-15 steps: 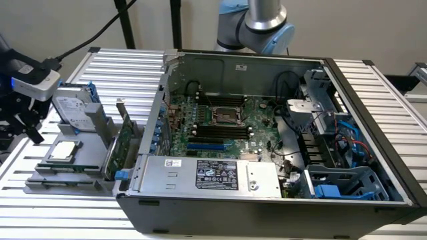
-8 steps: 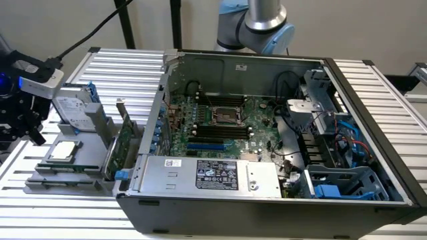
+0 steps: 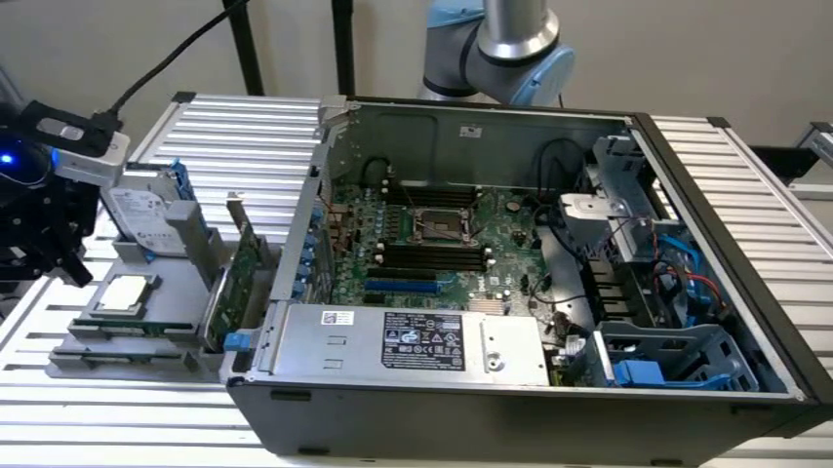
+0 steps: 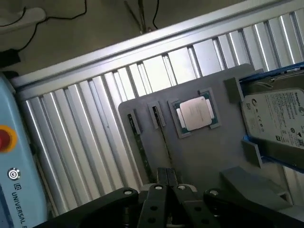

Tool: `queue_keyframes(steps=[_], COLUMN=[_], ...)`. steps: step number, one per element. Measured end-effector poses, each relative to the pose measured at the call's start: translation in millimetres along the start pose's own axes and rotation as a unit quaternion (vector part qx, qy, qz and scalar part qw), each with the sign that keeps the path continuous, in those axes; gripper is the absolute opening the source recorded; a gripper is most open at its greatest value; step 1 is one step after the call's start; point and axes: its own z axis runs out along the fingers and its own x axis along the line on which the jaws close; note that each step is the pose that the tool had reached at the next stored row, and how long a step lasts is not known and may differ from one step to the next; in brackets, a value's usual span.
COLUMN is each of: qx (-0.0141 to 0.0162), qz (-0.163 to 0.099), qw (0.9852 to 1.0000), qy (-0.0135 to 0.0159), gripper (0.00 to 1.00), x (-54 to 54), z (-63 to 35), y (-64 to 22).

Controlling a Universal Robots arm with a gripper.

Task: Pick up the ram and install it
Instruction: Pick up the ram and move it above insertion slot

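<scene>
Just under the gripper [image 4: 166, 175], thin ram [image 4: 141, 148] sticks stand on edge in the tray [image 4: 209, 156]. Beyond them lies a flat chip [image 4: 194, 114]. The hard drive [image 4: 278, 121] and a raised block [image 4: 251, 183] crowd one side. On the other side, the ribbed table [image 4: 85, 133] is open.

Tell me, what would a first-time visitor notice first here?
An open computer case fills the middle of the exterior view, its green motherboard laid bare. On the exterior view's left, a gray tray holds a square silver processor chip, a hard drive and the thin ram, with the robot's tool hanging above the tray.
</scene>
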Motion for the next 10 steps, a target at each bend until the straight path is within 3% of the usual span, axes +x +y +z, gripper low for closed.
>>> queue_keyframes(steps=[5, 10], qx=[0.0001, 0.0003], qz=[-0.046, -0.091], qw=[0.999, 0.9958], qy=[0.0003, 0.0006], gripper=[0.0, 0.0], x=[0.0, 0.0], z=[3.4, 6.9], y=[0.0, 0.0])
